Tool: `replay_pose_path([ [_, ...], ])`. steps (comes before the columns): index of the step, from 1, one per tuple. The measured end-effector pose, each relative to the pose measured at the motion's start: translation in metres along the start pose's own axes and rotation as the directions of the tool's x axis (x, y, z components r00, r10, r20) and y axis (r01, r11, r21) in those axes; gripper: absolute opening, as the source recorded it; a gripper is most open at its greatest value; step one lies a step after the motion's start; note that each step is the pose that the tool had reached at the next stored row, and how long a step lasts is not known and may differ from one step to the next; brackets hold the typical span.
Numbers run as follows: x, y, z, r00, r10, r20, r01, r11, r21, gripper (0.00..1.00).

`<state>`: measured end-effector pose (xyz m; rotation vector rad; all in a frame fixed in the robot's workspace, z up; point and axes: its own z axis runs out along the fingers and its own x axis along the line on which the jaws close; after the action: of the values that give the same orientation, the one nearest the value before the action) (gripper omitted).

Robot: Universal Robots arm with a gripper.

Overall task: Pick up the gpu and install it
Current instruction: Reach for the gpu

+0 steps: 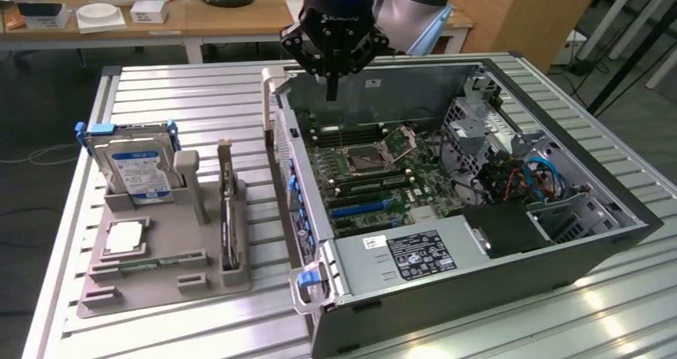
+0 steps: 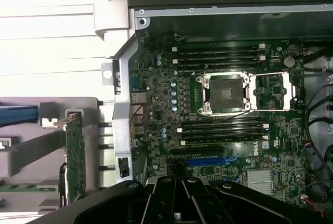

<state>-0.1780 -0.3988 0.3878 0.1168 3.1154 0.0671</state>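
Observation:
The gpu [image 1: 227, 220] is a thin dark card standing on edge in a grey holder [image 1: 106, 299], its pale bracket at the far end. The holder lies at the exterior view's left of the open computer case [image 1: 592, 240]. In the wrist view the gpu [image 2: 76, 156] appears beside the case's wall. My gripper [image 1: 331, 89] hangs above the case's far corner, over the motherboard [image 1: 370, 165], well apart from the gpu. Its fingers are shut together with nothing between them. The gripper [image 2: 179, 195] looks down on the motherboard [image 2: 218, 104] and a blue slot [image 2: 205, 160].
The grey holder also carries a silver hard drive [image 1: 132, 165], a processor chip [image 1: 125, 236] and a green memory stick [image 1: 158, 261]. Everything rests on a slatted metal table [image 1: 180, 97]. Cables [image 1: 534, 177] and a drive cage fill the case's right side. A wooden desk [image 1: 212, 18] stands behind.

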Motion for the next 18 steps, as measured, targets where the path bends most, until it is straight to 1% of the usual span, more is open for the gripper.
replay_pose_path([
  [5,0.009,-0.0008,0.001,1.0,0.0,0.0,0.0,1.0,0.0001,0.11],
  [12,0.025,-0.002,0.0022,1.0,0.0,0.0001,0.0,1.0,0.0007,0.11],
  [18,0.033,-0.0026,0.0026,1.0,0.0,0.0001,0.0,1.0,0.0008,0.11],
])
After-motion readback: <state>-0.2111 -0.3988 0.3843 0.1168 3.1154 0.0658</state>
